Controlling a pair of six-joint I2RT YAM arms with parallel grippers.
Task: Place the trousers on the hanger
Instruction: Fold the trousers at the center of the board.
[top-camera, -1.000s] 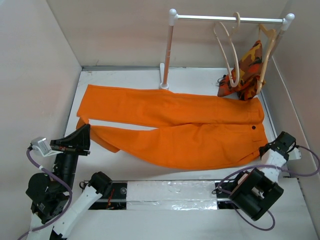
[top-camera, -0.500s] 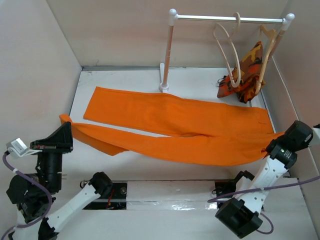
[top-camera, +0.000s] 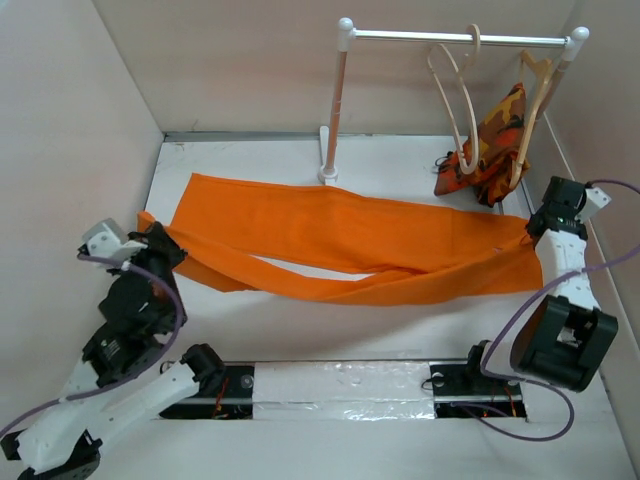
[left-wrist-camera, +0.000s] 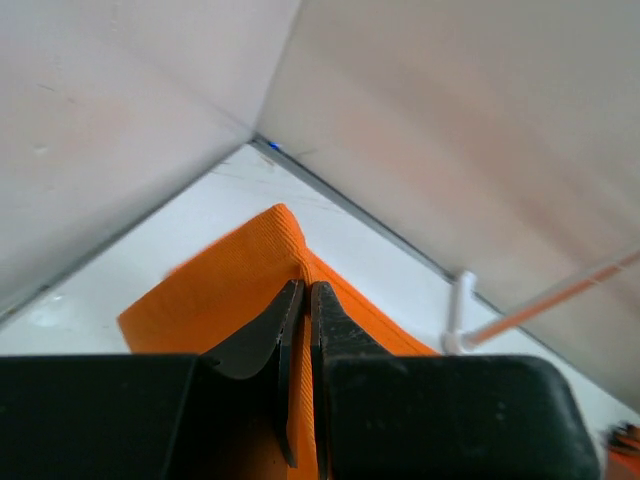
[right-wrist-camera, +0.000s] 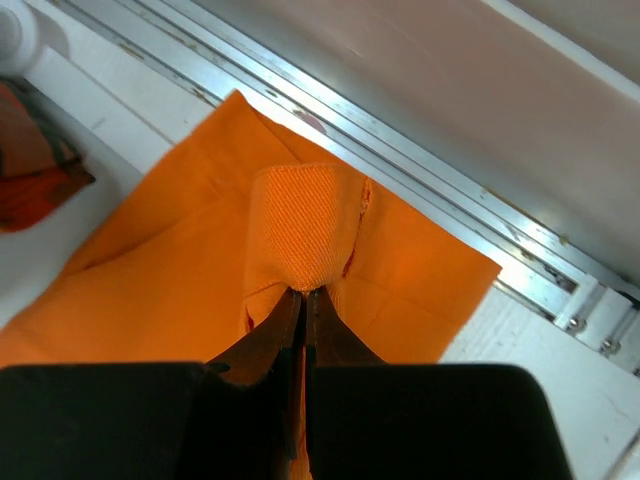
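Observation:
The bright orange trousers (top-camera: 340, 245) stretch across the table from left to right, folded lengthwise. My left gripper (top-camera: 160, 243) is shut on a trouser leg end at the left; the wrist view shows its jaws pinching the orange cloth (left-wrist-camera: 250, 300). My right gripper (top-camera: 537, 228) is shut on the waist end at the right, with the cloth (right-wrist-camera: 300, 230) bunched at its tips. The empty pale wooden hanger (top-camera: 452, 95) hangs on the rail (top-camera: 455, 38) at the back right, apart from both grippers.
A second wooden hanger (top-camera: 535, 100) carries the camouflage garment (top-camera: 490, 140) at the rail's right end. The rail's post and foot (top-camera: 330, 165) stand just behind the trousers. Walls close in on the left, back and right.
Both grippers moved away from me with the trousers. The near leg folded up toward the far one, so the cloth is now a narrower band. The right gripper went toward the camouflage garment.

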